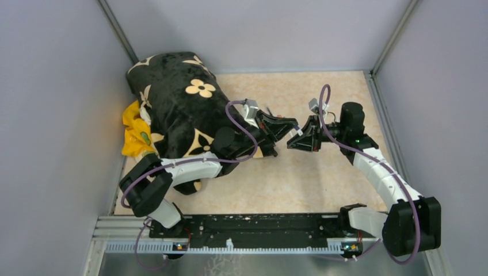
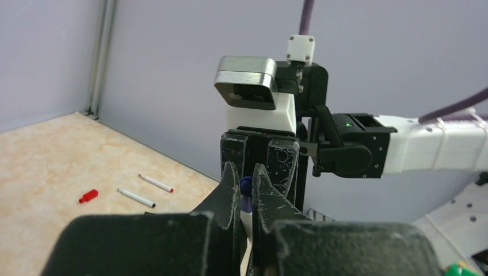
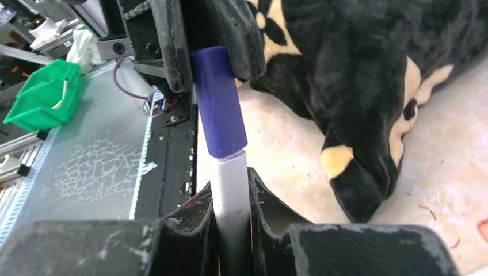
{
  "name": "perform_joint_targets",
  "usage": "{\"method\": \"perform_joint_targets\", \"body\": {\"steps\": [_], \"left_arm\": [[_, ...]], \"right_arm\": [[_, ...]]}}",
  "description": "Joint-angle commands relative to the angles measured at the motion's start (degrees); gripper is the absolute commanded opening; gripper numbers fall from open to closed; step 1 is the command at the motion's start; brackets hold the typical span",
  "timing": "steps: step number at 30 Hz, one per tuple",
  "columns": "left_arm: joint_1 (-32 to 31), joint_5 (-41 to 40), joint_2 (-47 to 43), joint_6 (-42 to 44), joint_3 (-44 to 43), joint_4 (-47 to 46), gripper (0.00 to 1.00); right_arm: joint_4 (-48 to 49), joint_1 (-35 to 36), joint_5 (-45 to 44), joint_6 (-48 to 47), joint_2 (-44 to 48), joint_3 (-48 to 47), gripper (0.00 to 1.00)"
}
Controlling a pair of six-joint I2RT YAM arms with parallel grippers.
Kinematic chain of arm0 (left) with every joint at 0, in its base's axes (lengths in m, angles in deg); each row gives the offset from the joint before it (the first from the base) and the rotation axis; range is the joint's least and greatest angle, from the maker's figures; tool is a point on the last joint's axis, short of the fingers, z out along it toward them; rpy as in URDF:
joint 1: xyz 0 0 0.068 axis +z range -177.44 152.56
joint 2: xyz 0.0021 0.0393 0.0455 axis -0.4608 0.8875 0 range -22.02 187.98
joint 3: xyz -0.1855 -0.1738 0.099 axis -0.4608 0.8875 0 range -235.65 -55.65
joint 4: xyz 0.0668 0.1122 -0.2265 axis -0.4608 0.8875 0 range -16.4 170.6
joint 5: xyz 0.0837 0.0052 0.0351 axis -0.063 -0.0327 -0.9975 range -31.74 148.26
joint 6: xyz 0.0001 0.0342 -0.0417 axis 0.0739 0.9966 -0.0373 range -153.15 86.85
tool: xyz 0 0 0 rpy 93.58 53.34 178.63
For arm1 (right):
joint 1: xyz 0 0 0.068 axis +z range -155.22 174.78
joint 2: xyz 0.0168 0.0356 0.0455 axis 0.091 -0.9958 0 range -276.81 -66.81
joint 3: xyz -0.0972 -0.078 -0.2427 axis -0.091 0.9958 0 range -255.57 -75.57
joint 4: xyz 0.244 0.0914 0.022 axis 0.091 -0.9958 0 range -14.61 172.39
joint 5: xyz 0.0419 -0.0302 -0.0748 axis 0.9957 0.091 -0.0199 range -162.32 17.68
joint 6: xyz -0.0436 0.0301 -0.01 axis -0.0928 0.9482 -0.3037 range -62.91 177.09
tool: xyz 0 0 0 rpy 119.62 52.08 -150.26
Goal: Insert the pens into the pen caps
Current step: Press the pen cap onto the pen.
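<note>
**Item: white pen [image 3: 231, 230] in purple cap [image 3: 218, 103], mid-table**

Bare table [image 1: 299, 184] at 6 o'clock. Clamping the barrel: right gripper [image 3: 231, 187]. Pinching the cap: left gripper [image 2: 246, 172]. Black blanket [image 1: 178, 109] at 9 o'clock, near.

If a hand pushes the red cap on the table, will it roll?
Probably: the red cap looks round and lies on its side on the flat table. It seems small and light, so a slight nudge may flick it away.
</note>
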Motion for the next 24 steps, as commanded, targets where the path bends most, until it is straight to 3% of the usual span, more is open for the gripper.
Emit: {"method": "perform_joint_targets", "body": {"steps": [1, 3, 5, 7, 9, 10, 12, 14, 15, 17, 21, 23, 24], "left_arm": [[-6.6, 0.1, 2.8, -9.1, 6.2, 1.2, 0.00], [-8.4, -2.2, 3.9, -15.6, 6.8, -2.0, 0.00], [-9.4, -1.2, 5.3, -20.8, 6.7, -6.5, 0.00], [-9.4, 2.5, 6.8, -22.9, 6.0, -11.7, 0.00], [-8.1, 8.6, 7.5, -23.4, 4.1, -11.1, 0.00], [-7.7, 10.1, 7.1, -23.0, 3.5, -9.3, 0.00], [-7.6, 9.1, 4.7, -19.2, 3.1, -1.3, 0.00], [-10.0, 1.9, 1.0, -10.2, 1.3, 16.7, 0.00], [-11.5, -2.8, 0.1, -6.5, -0.3, 23.4, 0.00], [-12.2, -2.6, 0.8, -4.1, -2.0, 27.0, 0.00], [-11.4, 7.8, 3.9, -6.4, 0.4, 17.3, 0.00], [-10.9, 9.1, 3.7, -5.2, -0.5, 22.0, 0.00], [-10.9, 8.5, 3.5, -4.1, -0.9, 24.8, 0.00]], "right_arm": [[0.1, -1.2, -16.7, -1.7, 1.4, -3.9, 0.00], [0.3, -1.2, -15.8, -2.6, 1.4, -4.1, 0.00], [4.6, -1.2, -8.7, 0.4, 1.4, -3.0, 0.00], [19.3, -1.1, 0.7, 11.4, 1.1, 0.4, 0.00], [36.1, -0.5, 5.5, 23.7, 0.4, 3.6, 0.00], [38.1, -0.4, 5.4, 24.8, 0.4, 4.0, 0.00], [27.7, -0.9, 0.2, 16.6, 1.7, 2.1, 0.00], [4.0, -1.1, -8.9, -1.0, 2.4, -3.9, 0.00], [0.9, -1.2, -11.8, -2.9, 2.4, -5.0, 0.00], [6.5, -1.7, -10.4, 1.8, 2.1, -4.1, 0.00], [22.9, -1.8, -2.5, 15.0, 1.9, -0.5, 0.00], [18.4, -2.2, -5.0, 10.4, 2.2, -1.8, 0.00], [8.3, -2.3, -8.2, 2.6, 2.2, -4.5, 0.00]]}}
